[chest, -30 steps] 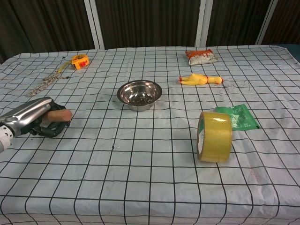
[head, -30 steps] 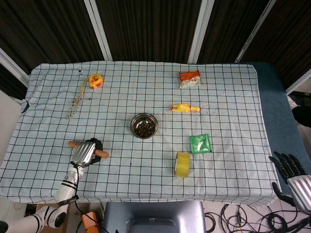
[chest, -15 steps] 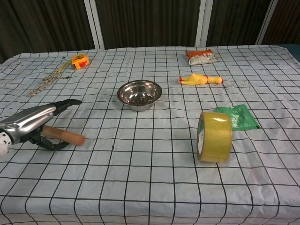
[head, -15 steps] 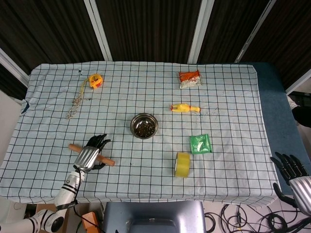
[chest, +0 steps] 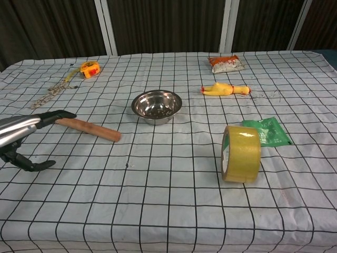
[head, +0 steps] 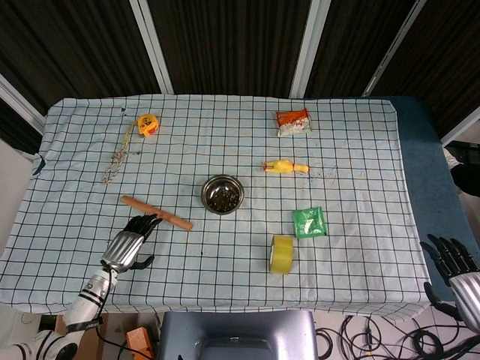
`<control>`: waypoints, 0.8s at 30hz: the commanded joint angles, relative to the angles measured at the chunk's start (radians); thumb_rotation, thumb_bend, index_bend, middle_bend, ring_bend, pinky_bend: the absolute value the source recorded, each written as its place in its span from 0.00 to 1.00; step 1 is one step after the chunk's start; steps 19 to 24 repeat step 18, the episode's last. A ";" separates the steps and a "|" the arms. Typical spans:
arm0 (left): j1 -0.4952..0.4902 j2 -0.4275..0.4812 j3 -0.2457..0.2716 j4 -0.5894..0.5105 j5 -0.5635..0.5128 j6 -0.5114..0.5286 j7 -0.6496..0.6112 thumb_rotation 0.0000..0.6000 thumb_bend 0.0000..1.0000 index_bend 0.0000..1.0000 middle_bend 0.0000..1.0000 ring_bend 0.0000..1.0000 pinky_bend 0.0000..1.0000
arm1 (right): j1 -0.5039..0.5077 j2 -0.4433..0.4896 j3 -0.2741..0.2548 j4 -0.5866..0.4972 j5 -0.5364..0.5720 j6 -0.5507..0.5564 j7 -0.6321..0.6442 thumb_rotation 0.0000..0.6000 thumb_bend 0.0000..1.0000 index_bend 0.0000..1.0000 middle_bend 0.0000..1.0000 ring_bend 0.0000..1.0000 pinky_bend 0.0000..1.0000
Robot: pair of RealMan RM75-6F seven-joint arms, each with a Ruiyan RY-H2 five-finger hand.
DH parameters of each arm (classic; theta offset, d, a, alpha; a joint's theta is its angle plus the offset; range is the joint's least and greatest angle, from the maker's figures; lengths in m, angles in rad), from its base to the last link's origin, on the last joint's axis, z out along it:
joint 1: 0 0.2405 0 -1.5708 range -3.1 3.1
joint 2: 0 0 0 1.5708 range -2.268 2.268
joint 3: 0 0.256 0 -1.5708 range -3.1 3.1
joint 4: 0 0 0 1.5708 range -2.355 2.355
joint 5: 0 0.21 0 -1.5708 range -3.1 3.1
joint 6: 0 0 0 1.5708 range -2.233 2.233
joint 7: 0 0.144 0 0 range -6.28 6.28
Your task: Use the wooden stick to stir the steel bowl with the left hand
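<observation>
The wooden stick (head: 157,212) (chest: 92,129) lies flat on the checked cloth, left of the steel bowl (head: 222,194) (chest: 156,105). The bowl holds dark bits at its bottom. My left hand (head: 127,246) (chest: 21,134) hovers low near the table's front left, holding nothing. Its fingers (chest: 57,115) stretch out towards the stick's middle and the thumb hangs below. Whether the fingertips touch the stick is unclear. My right hand (head: 454,266) shows only in the head view, off the table at the bottom right, fingers spread and empty.
A yellow tape roll (head: 282,253) (chest: 241,153) stands on edge beside a green packet (head: 309,223) (chest: 269,132). Further back lie a yellow toy chicken (head: 284,166) (chest: 225,90), an orange snack bag (head: 293,121) (chest: 225,63), a yellow tape measure (head: 148,124) (chest: 90,69) and a chain (head: 116,161) (chest: 50,94).
My left hand let go of the stick and drew back towards the front left edge. The stick now lies further back and nearer the bowl. The right hand stays put.
</observation>
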 commanded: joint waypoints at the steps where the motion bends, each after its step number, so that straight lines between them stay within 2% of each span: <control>1: 0.089 0.111 0.044 -0.082 0.114 0.192 0.010 1.00 0.34 0.00 0.00 0.00 0.00 | -0.006 -0.002 0.007 -0.006 0.014 0.004 -0.016 1.00 0.43 0.00 0.00 0.00 0.01; 4: 0.183 0.179 0.076 -0.102 0.176 0.364 0.050 1.00 0.34 0.00 0.00 0.00 0.00 | -0.014 -0.009 0.029 -0.028 0.048 0.012 -0.065 1.00 0.43 0.00 0.00 0.00 0.00; 6: 0.261 0.233 0.101 -0.148 0.175 0.460 0.077 1.00 0.34 0.00 0.00 0.00 0.00 | -0.020 -0.018 0.047 -0.056 0.073 0.017 -0.126 1.00 0.43 0.00 0.00 0.00 0.00; 8: 0.337 0.254 0.111 -0.172 0.164 0.552 0.045 1.00 0.35 0.00 0.00 0.00 0.00 | -0.023 -0.036 0.069 -0.096 0.104 0.015 -0.220 1.00 0.43 0.00 0.00 0.00 0.00; 11: 0.366 0.276 0.119 -0.167 0.187 0.581 0.055 1.00 0.36 0.00 0.00 0.00 0.00 | -0.019 -0.057 0.086 -0.144 0.128 0.002 -0.311 1.00 0.43 0.00 0.00 0.00 0.00; 14: 0.375 0.289 0.110 -0.166 0.197 0.591 0.015 1.00 0.37 0.00 0.00 0.00 0.00 | -0.015 -0.071 0.087 -0.173 0.145 -0.025 -0.348 1.00 0.43 0.00 0.00 0.00 0.00; 24: 0.377 0.290 0.104 -0.163 0.196 0.589 0.009 1.00 0.37 0.00 0.00 0.00 0.00 | -0.014 -0.071 0.082 -0.174 0.139 -0.032 -0.360 1.00 0.43 0.00 0.00 0.00 0.00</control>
